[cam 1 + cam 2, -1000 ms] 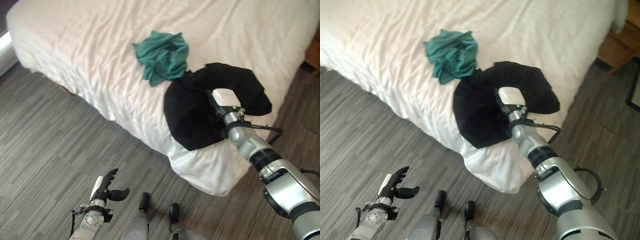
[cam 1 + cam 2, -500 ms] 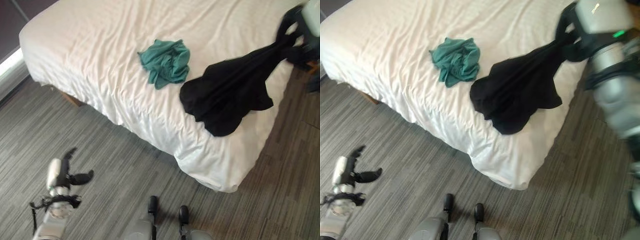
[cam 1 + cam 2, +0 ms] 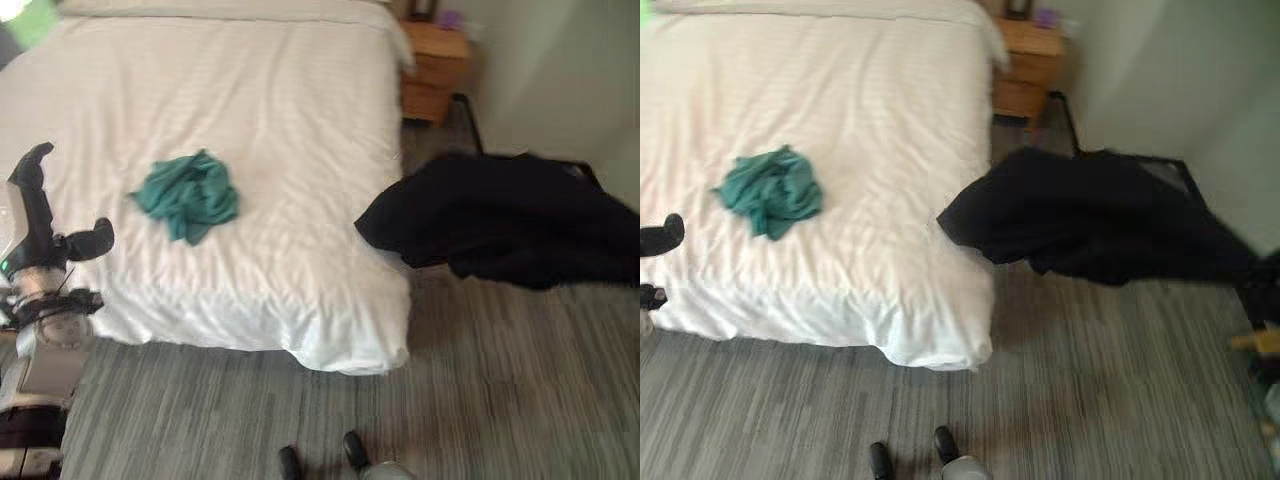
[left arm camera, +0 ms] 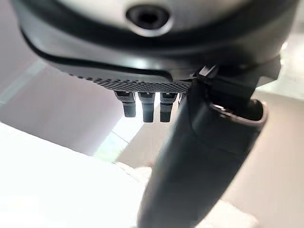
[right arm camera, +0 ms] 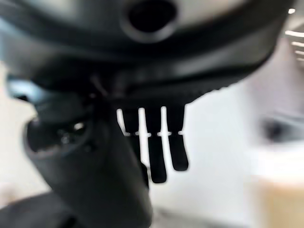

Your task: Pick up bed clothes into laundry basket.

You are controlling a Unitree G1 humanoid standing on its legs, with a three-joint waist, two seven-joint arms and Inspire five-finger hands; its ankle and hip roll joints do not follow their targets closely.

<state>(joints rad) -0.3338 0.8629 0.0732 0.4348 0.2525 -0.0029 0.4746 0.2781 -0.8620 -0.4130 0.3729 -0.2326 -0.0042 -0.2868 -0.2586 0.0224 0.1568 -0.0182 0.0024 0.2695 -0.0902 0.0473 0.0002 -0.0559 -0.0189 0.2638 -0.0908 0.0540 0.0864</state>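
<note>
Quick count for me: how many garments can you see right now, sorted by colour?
Teal garment: 1, crumpled on the bed
Black garment: 1, spread out past the bed's right edge, above the floor
Total: 2

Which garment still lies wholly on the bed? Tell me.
The green garment, crumpled on the white bed. The black garment stretches out past the bed's edge, above the floor.

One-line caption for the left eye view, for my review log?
Black garment held in the air beside the white bed; teal cloth lies on the bed; left hand open nearby.
</note>
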